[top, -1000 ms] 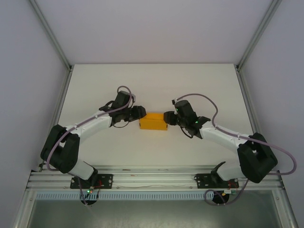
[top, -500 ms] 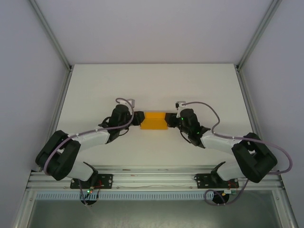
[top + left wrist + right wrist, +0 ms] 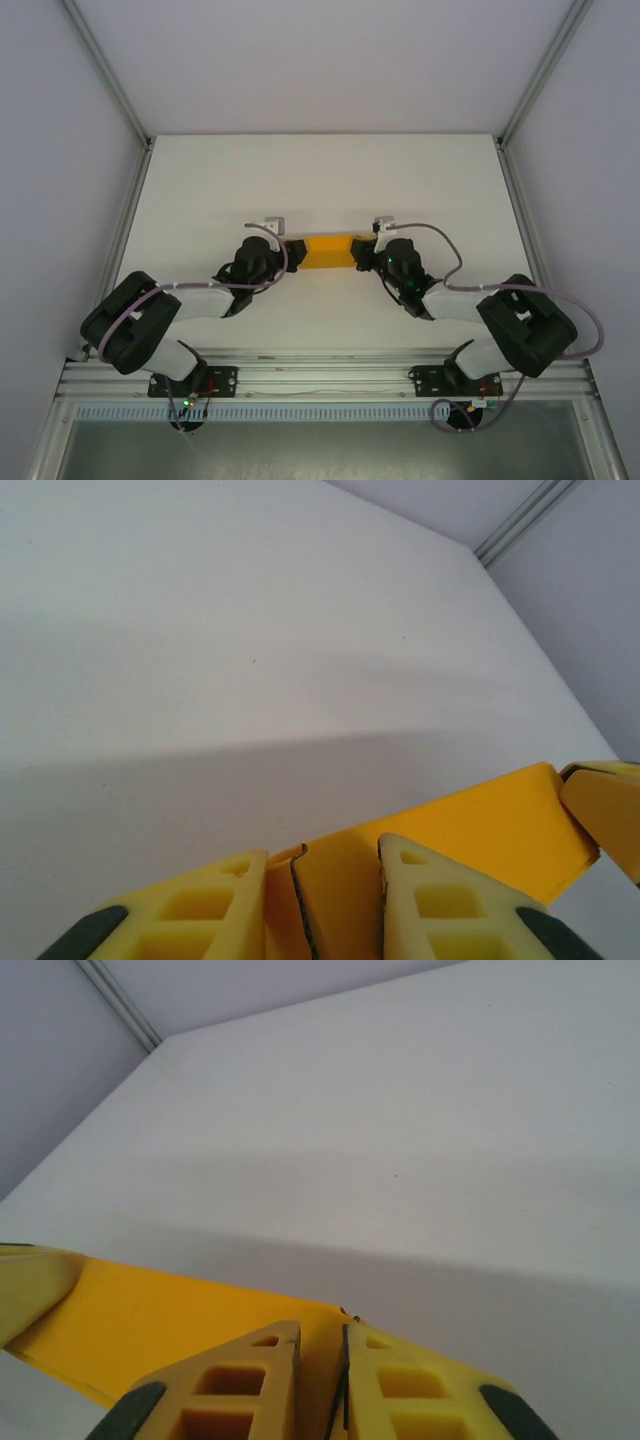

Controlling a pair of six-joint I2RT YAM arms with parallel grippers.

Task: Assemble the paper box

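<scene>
The box [image 3: 328, 252] is at the middle of the table [image 3: 330, 170], its left end wall between the parted fingers of the left hand [image 3: 292, 253], its right by the right hand [image 3: 362, 254]; light, thin card probably creases easily, so grip gently near folds.

Nothing for you to read at this moment: no text, label, brand, number or sign is legible anywhere. The paper box [image 3: 328, 251] faces you as plain orange-yellow card, and in both wrist views its surface is just as unprinted. The bench [image 3: 320, 180] is plain white, without a mark you could read.
</scene>
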